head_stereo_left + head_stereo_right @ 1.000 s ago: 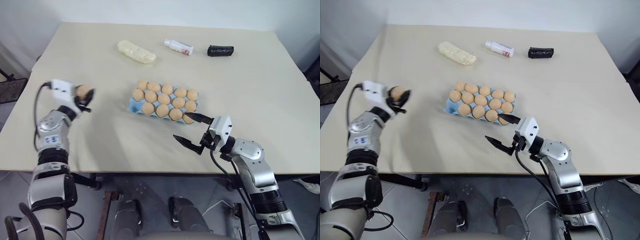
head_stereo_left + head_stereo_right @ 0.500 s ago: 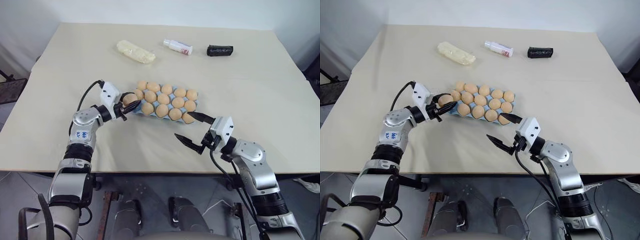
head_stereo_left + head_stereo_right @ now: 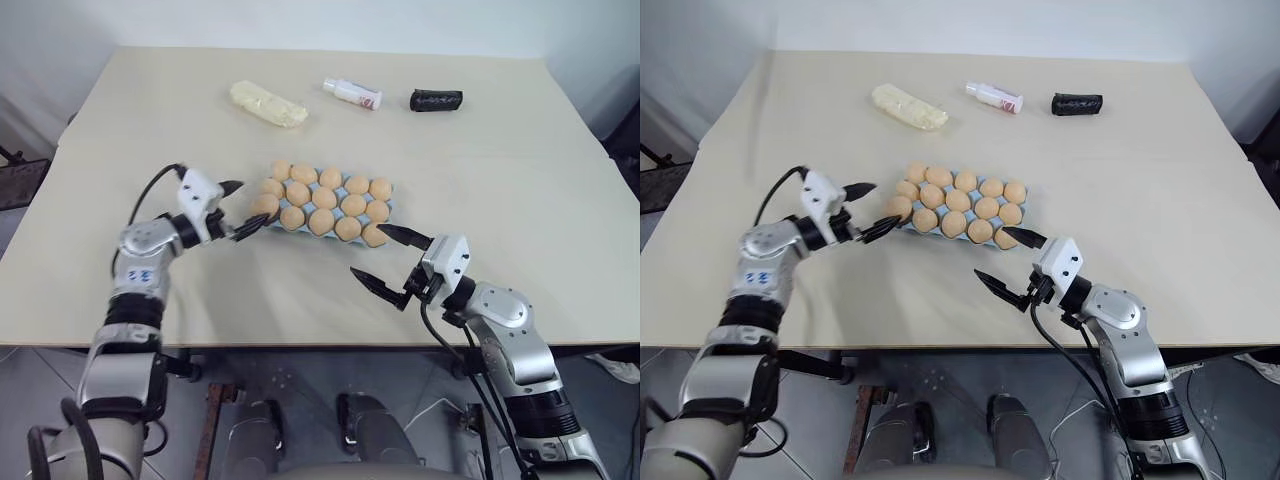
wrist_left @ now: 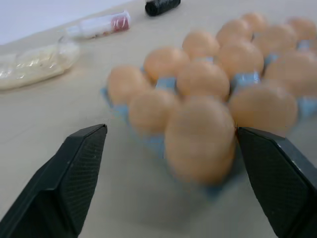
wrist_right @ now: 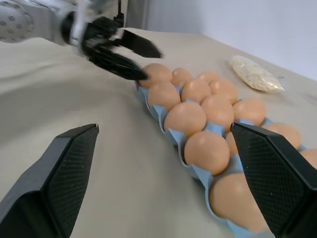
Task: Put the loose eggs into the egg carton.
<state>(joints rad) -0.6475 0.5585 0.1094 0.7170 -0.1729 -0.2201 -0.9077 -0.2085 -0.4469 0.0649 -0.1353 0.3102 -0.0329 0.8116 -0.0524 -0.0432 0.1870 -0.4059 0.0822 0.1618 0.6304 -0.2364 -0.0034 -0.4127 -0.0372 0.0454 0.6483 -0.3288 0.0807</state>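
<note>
- Smooth tan-orange eggs (image 3: 327,199) fill the light blue moulded egg carton (image 3: 268,216), which sits on the beige table (image 3: 500,160) just beyond the left gripper (image 3: 243,208).
- Left gripper: fingers spread wide, empty, at the carton's corner egg (image 3: 264,205).
- Right gripper (image 3: 388,262): fingers wide apart, empty, beside the carton's opposite end.

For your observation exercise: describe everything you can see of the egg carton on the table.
The egg carton is a light blue moulded tray with no lid, looking like pressed pulp. It lies flat near the middle of the table, slightly askew. Its three rows of five cups all appear filled with tan-orange eggs, leaving only the blue rim and ridges visible. The open left gripper sits at its left end, around the corner egg; the open right gripper hovers by its near right corner.
</note>
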